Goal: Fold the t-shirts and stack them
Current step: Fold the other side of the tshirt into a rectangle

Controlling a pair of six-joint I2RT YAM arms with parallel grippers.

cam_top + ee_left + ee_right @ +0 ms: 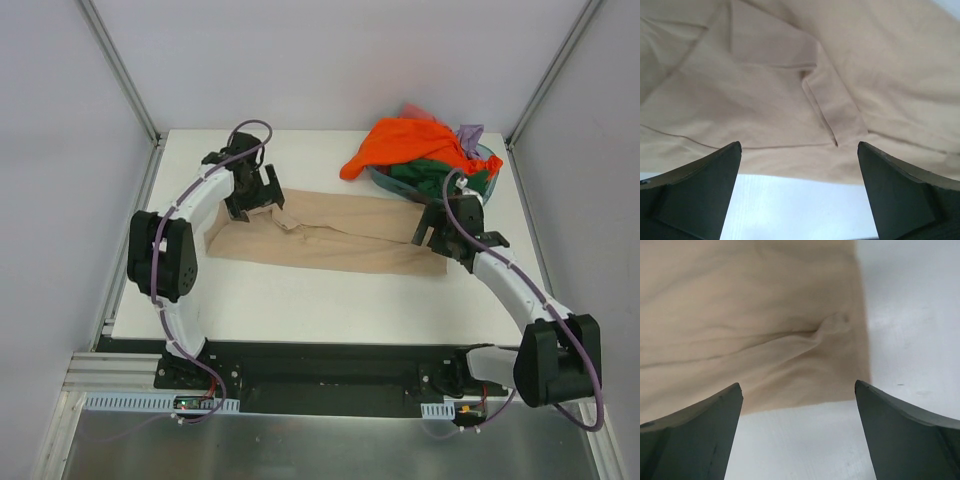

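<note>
Remote feed, white counter (300, 300): tan t-shirt (340, 240) lies flat across middle, folded into long band. At far right corner I see orange t-shirt (405, 145) heaped over green t-shirt (425, 172) in teal basin (383, 179). My left gripper (252, 195) hovers at tan t-shirt's far left edge, jaws wide apart, empty. My right gripper (438, 225) over its right end, likewise spread, holding nothing.

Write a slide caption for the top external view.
Left gripper and right gripper open over the spread tan t-shirt; other shirts piled in a teal basin.
</note>
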